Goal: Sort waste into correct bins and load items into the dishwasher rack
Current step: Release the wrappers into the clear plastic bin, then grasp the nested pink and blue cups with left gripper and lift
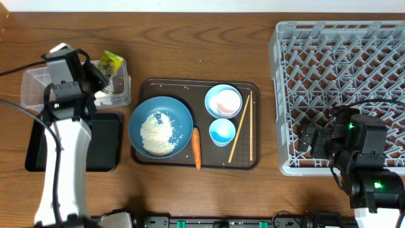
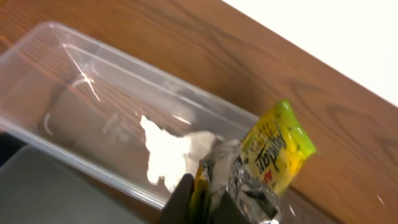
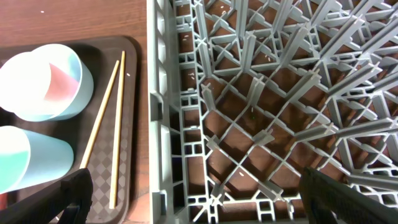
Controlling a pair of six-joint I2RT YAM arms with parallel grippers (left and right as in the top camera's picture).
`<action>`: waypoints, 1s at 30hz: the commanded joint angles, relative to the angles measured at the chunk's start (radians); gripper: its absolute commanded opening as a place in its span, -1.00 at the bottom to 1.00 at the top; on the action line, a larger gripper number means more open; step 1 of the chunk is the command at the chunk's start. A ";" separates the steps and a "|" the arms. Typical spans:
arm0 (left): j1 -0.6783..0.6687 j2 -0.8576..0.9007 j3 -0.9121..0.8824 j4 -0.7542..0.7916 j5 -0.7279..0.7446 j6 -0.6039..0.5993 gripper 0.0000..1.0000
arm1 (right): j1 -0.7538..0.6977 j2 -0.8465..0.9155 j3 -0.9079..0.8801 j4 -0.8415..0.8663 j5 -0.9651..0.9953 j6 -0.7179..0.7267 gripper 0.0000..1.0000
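My left gripper [image 2: 208,199] is shut on a green-yellow wrapper [image 2: 273,152] and holds it over the right end of the clear plastic box [image 1: 35,85], where white tissue [image 2: 168,152] lies. The wrapper also shows in the overhead view [image 1: 111,63]. The black tray [image 1: 104,142] lies in front of the box. On the brown serving tray [image 1: 196,85] sit the blue plate [image 1: 183,117] with rice [image 1: 157,132], a carrot [image 1: 196,149], two light-blue bowls [image 1: 223,101] [image 1: 222,131] and chopsticks [image 1: 239,133]. My right gripper [image 3: 199,199] is open and empty above the grey rack's [image 1: 342,95] front left corner.
The serving tray lies between the bins and the rack. Bare wooden table [image 1: 190,44] runs along the back. The rack reaches the right edge of the overhead view.
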 commanded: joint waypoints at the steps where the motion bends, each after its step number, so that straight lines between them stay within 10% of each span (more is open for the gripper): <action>1: 0.036 0.063 0.009 0.054 -0.026 0.002 -0.66 | 0.016 0.000 0.019 -0.002 0.005 -0.004 0.98; 8: 0.053 0.083 0.009 0.100 0.002 0.003 0.01 | 0.015 0.000 0.019 -0.002 0.006 -0.004 0.99; 17: -0.029 0.014 0.009 -0.132 0.489 -0.006 -0.01 | 0.015 0.000 0.019 -0.002 0.006 -0.004 0.98; 30: -0.489 0.022 0.004 -0.409 0.482 -0.002 -0.03 | 0.016 0.000 0.019 -0.004 0.006 -0.004 0.98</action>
